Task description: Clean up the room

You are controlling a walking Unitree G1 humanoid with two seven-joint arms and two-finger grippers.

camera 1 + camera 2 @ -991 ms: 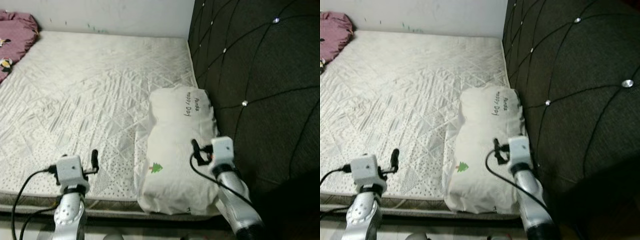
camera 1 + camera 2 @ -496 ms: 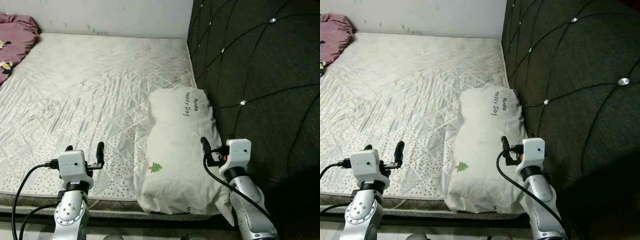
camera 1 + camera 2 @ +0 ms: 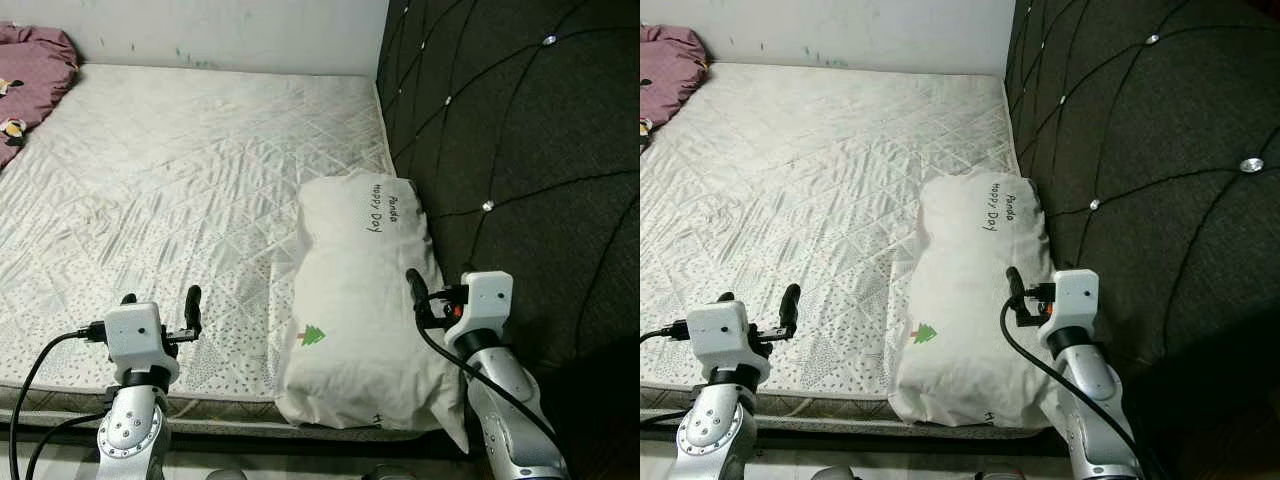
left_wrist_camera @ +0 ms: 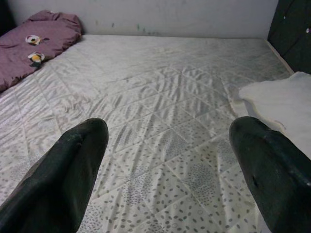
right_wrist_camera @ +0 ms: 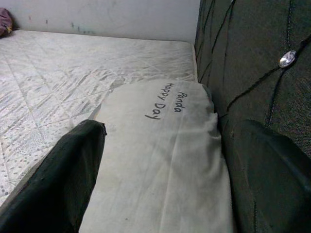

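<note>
The white pillow [image 5: 160,160] carries dark handwritten-style words, "Panda Happy Day", near its far end; a small green tree print sits lower down.

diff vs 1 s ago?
The right gripper rose slightly above the white pillow, now at its right edge; nothing gripped. The left gripper rose slightly over the mattress, open. Pillow and purple blanket unmoved.
</note>
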